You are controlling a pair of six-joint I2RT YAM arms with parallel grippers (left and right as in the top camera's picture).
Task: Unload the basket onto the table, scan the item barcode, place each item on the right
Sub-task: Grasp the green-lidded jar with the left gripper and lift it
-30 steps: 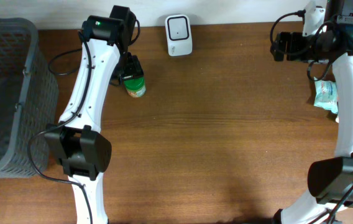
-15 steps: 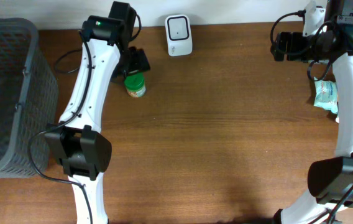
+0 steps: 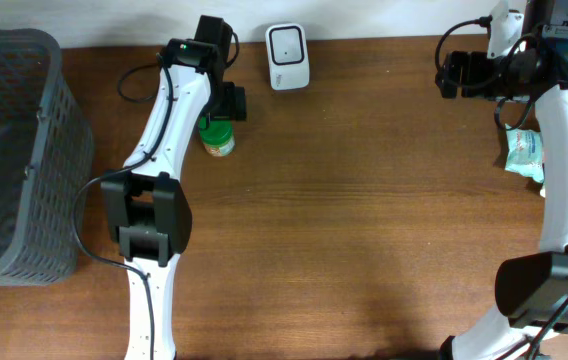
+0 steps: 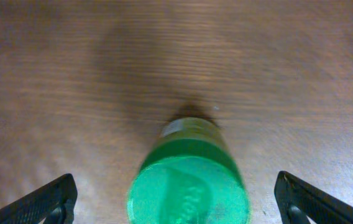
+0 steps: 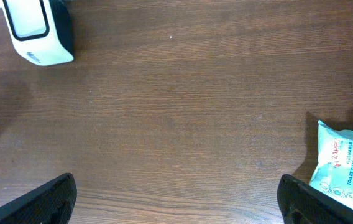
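Note:
The item is a small jar with a green lid (image 3: pixel 217 140), standing upright on the wooden table left of centre. My left gripper (image 3: pixel 227 103) hovers just behind and above it. In the left wrist view the green lid (image 4: pixel 187 190) fills the bottom middle, and the left gripper (image 4: pixel 176 202) is open, its black fingertips (image 4: pixel 52 200) wide apart and clear of the jar. The white barcode scanner (image 3: pixel 288 56) stands at the far edge, also visible as the scanner (image 5: pixel 36 31). My right gripper (image 5: pixel 178 199) is open over bare wood near the far right (image 3: pixel 450 75).
A dark mesh basket (image 3: pixel 9 150) takes up the left side of the table. A pack of wet wipes (image 3: pixel 524 152) lies at the right edge under the right arm, and shows as the pack (image 5: pixel 344 169) in the right wrist view.
The left arm has swung to the right and its gripper has come down closer to the jar. The jar stays standing. The right arm has not moved.

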